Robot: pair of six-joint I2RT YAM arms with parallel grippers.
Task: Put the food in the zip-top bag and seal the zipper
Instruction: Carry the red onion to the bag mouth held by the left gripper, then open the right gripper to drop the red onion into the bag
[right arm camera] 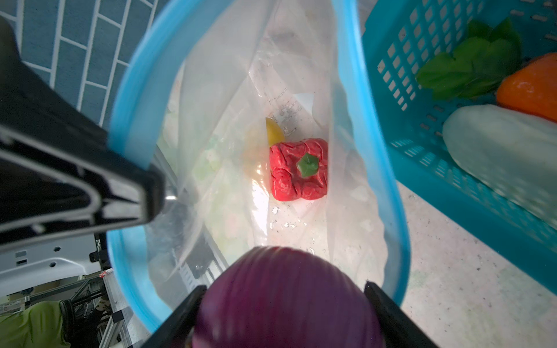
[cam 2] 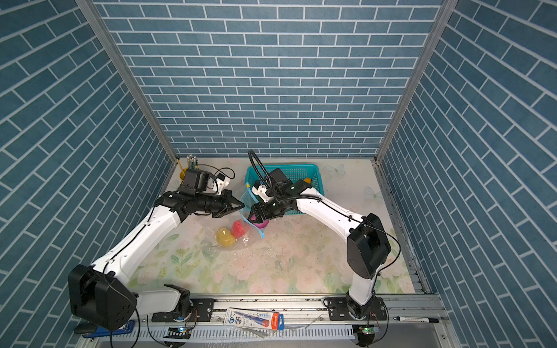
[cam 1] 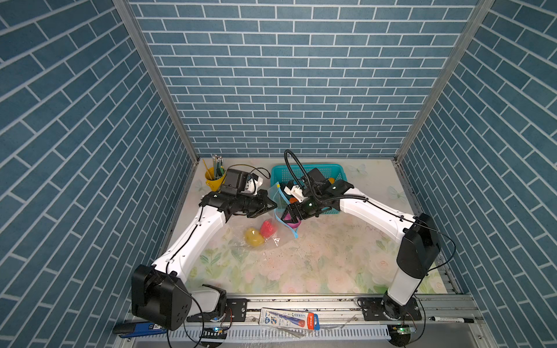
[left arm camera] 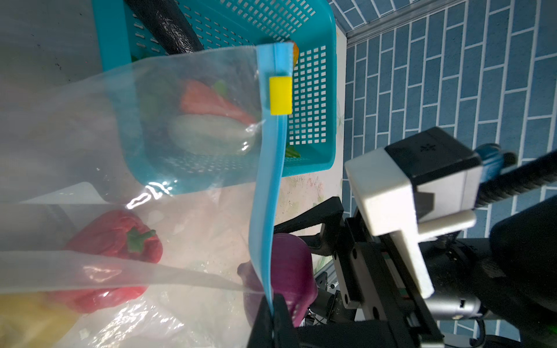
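Spreading beneath blue brick-pattern walls (cam 1: 286, 75), the floral table (cam 1: 316, 265) carries a yellow pen cup (cam 1: 214, 180) at ten o'clock. Toward nine o'clock the left gripper (cam 1: 275, 206) pinches the zipper (left arm camera: 269, 180) tight, holding the zip-top bag (cam 1: 274, 241) mouth open; a red pepper (cam 1: 267, 228) and a yellow potato (cam 1: 253, 236) lie inside. The right gripper (cam 1: 290, 219), fingers spread wide, clasps a purple onion (right arm camera: 286, 301) at the mouth. Its arm overhangs the teal basket (cam 1: 334, 173) at twelve o'clock, hiding part of it.

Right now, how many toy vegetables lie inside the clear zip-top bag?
2: red toy pepper and yellow toy potato, together at the bottom; purple onion only at the mouth; others possibly hidden.
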